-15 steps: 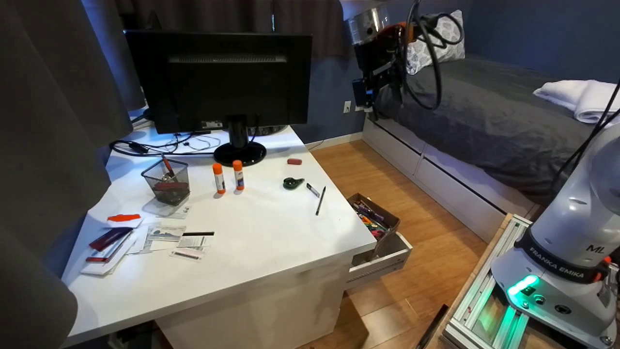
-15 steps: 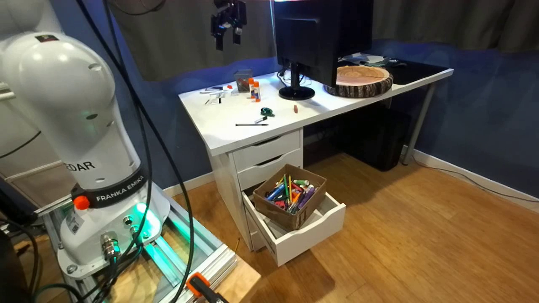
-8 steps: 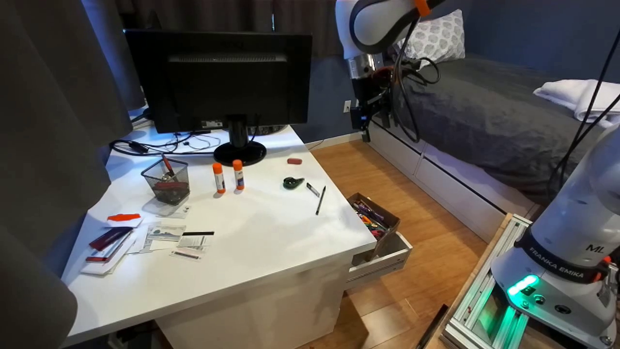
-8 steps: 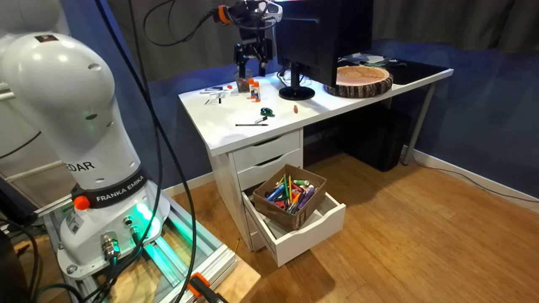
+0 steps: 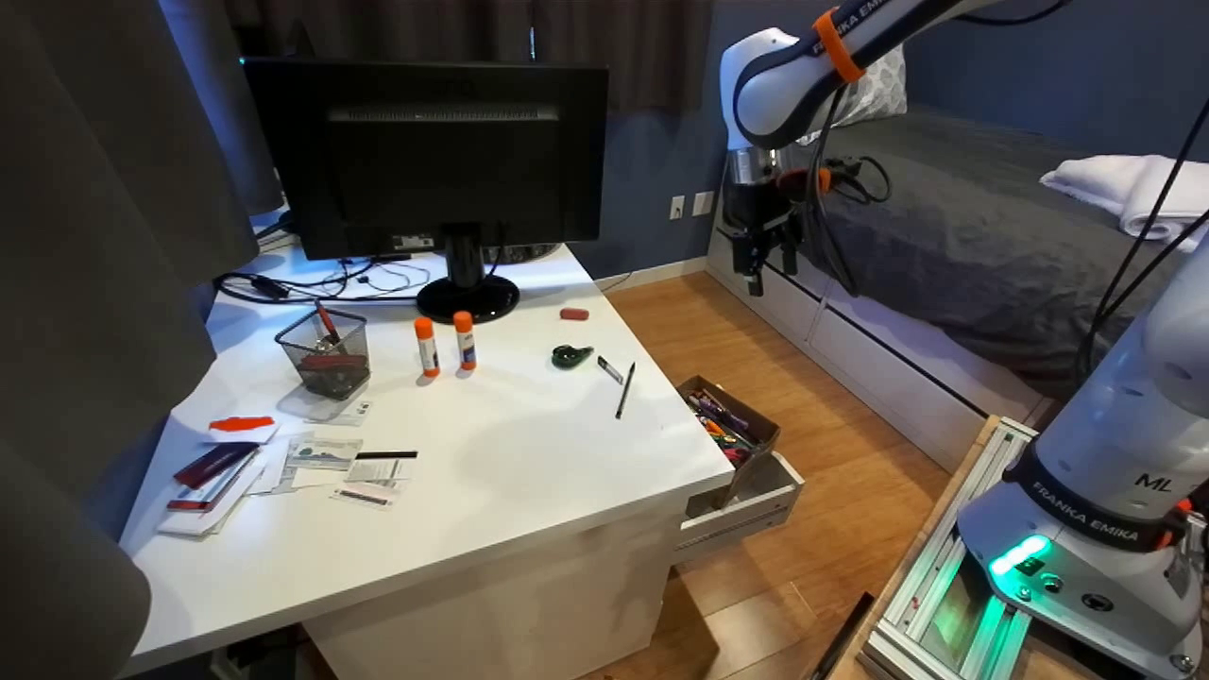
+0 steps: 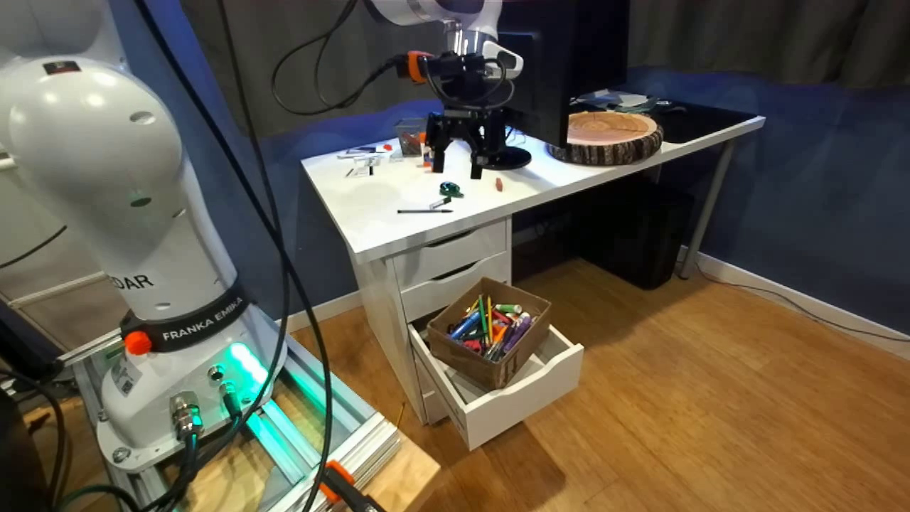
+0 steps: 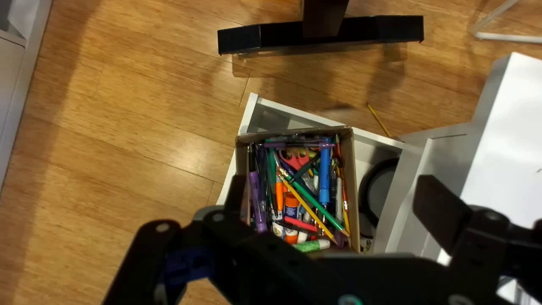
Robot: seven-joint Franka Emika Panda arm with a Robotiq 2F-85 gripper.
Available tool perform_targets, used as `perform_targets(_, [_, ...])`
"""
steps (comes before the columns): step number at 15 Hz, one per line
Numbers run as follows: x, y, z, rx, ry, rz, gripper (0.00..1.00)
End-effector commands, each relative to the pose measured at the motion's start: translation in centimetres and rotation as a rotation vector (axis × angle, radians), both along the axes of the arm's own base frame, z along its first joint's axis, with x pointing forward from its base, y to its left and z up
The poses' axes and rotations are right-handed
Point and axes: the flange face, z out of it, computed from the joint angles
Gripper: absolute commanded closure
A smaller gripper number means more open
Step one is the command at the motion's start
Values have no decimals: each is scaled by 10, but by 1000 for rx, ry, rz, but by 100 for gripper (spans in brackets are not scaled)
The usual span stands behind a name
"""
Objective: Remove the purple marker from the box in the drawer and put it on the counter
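Bed [image 5: 945, 198]: spread with a dark grey cover; folded white cloth [image 5: 1124, 189] is laid on top.
Table [image 5: 529, 482]: white-topped; cards [image 5: 383, 469] are strewn over it, and a slim pen [image 5: 625, 391] is laid near its edge.
Robot arm [image 6: 99, 185]: stretched out, its wrist turned downward.
Monitor [image 5: 425, 161]: stood upright on the table.
Drawer [image 6: 530, 398]: pulled out beneath the table, below two closed ones.
Wood slice [image 6: 604, 131]: laid flat on the table, partly covered by the monitor in an exterior view.
Box [image 6: 462, 359]: set in the drawer, turned askew to its sides, and packed with writing things, among them a yellow pencil [image 7: 307, 206], a blue marker [image 7: 324, 176] and red scissors [image 7: 296, 162].
Claw [image 6: 457, 171]: pointed down in the air, with its two fingers spread wide; in the wrist view the box is framed between them.
Mesh basket [image 5: 354, 340]: stood on the table near the cards.
Glue sticks [image 5: 428, 349]: two, stood upright near the monitor's base.
Purple marker [image 7: 256, 199]: contained in the box, laid along its left-hand wall in the wrist view; a slimmer purple pen [image 7: 296, 145] is seen crosswise by the top wall, and which of the two is meant cannot be told.
Red piece [image 5: 574, 314]: laid on the table; what it is cannot be made out.
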Motion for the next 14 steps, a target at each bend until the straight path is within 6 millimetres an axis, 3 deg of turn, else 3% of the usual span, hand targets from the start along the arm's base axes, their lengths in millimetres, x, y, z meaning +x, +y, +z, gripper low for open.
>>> perform_targets(1, [-3, -7, -3, 6, 5, -2, 0])
perform_targets(7, [-3, -5, -4, 11, 4, 6, 0])
perform_targets(8, [5, -2, -7, 6, -22, 22, 0])
perform_targets(11, [18, -6, -41, -21, -36, 43, 0])
perform_targets(14, [25, -22, -87, -5, -60, 50, 0])
